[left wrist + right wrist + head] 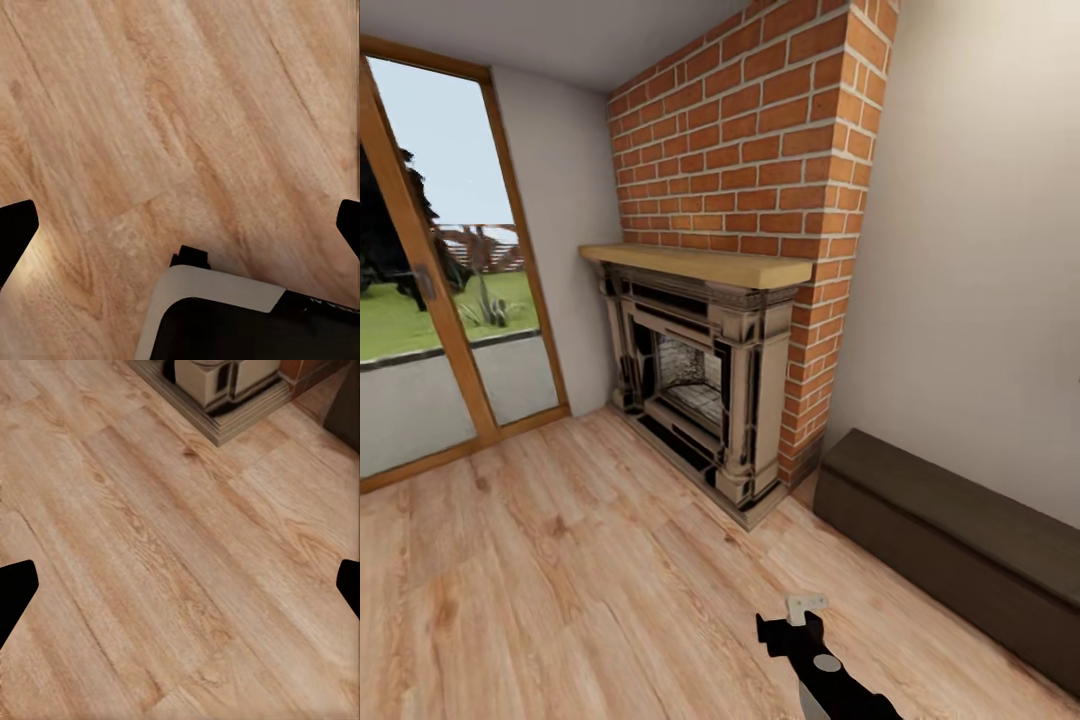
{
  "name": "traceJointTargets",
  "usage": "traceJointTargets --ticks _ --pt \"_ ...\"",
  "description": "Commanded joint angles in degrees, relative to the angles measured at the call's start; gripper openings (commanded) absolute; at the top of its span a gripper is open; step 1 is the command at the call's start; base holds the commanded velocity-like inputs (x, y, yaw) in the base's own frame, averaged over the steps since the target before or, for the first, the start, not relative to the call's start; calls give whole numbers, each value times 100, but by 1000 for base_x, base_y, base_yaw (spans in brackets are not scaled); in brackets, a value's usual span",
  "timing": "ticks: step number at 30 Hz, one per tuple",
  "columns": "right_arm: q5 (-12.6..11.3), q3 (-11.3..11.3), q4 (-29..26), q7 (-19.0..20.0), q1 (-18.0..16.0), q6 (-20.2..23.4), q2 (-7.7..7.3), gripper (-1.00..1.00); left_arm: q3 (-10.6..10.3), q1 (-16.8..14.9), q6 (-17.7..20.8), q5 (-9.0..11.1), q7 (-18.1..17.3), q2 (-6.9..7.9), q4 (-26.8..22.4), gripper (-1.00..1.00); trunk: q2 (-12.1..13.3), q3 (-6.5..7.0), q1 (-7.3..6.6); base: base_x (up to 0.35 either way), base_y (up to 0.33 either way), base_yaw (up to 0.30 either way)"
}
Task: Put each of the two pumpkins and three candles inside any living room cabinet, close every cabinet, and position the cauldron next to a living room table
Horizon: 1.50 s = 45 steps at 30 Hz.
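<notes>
The cabinet (960, 530), a long low dark-brown unit, stands against the right wall beside the fireplace, its fronts flush and shut. Its corner (349, 397) appears dark in the right wrist view. My right arm (815, 660) reaches forward low over the wood floor in front of it. My right gripper (180, 589) is open, with bare floorboards between its black fingertips (16, 585). My left gripper (180, 225) is open too, over floor just beside the robot's base (225, 315). The pumpkins, candles, cauldron and table are out of view.
A beige stone fireplace (705, 375) with a wooden mantel sits under a red brick chimney (760, 130); its plinth (217, 405) juts onto the floor. A glass door with a wood frame (430, 300) fills the left wall. Wood floor (560, 580) spreads ahead.
</notes>
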Motion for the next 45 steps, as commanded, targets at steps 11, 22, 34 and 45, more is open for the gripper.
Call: traceJointTargets --ticks 11,22,34,45 --pt "-56 45 1 151 -8 -24 1 100 -44 -1 -13 31 22 1 -4 100 -7 14 1 0 0 -229" --pt "-56 52 8 156 -8 -24 4 100 -54 -1 63 16 -50 10 -6 100 -7 16 1 88 15 -20" --pt "-56 36 7 156 -8 -24 -5 100 -23 -1 87 60 -63 72 -4 100 -7 24 1 280 179 -60" --pt "-57 34 9 156 -8 -24 -5 100 -14 -1 68 66 -61 73 -4 100 -7 57 1 67 306 -261"
